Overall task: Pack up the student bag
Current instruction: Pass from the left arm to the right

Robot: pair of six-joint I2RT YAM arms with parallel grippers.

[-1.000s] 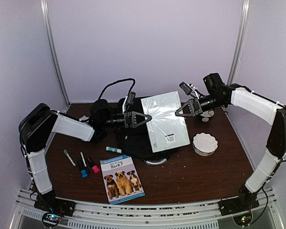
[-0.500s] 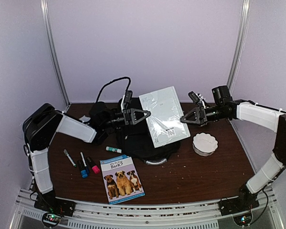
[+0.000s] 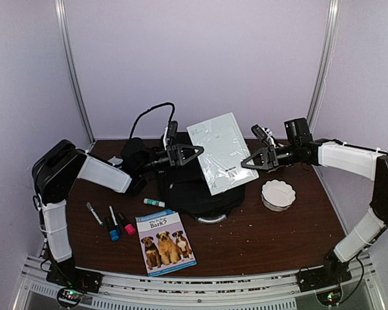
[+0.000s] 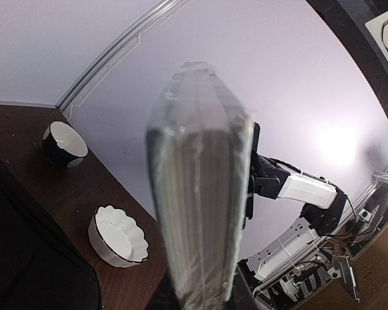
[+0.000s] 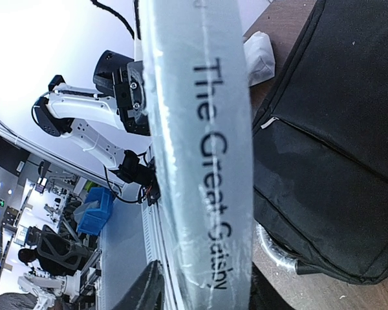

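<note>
Dark brown wooden table [image 3: 297,232] carries everything in the scene. On it the student bag [image 3: 187,194], a large black fabric backpack with zippers, lies flat directly below the gap between the two sets of jaws, its grey-silver handle on the edge facing the arm bases.

A pale, plastic-wrapped book [image 3: 218,152] with "The Great Gatsby" on its spine hangs tilted above the bag, spanning from one gripper to the other. The left gripper [image 3: 199,152] is clamped on its left edge; the left wrist view shows the book edge-on, rising straight out from between the fingers. The right gripper [image 3: 246,163] reaches the opposite edge, and the spine fills the space between its fingers in the right wrist view, though whether those jaws press the book or merely straddle it cannot be told.

A thin paperback with three dogs on its cover [image 3: 166,242] lies below the left jaws, toward the arm bases. A white scalloped bowl [image 3: 278,194] sits just under the right jaws, toward its base. A small dark bowl with a white inside [image 4: 64,143] stands beyond it. Three markers [image 3: 113,224] lie well out to the left of the left jaws, and a small teal-capped glue stick [image 3: 154,203] lies to the right of them, touching the bag's edge.
</note>
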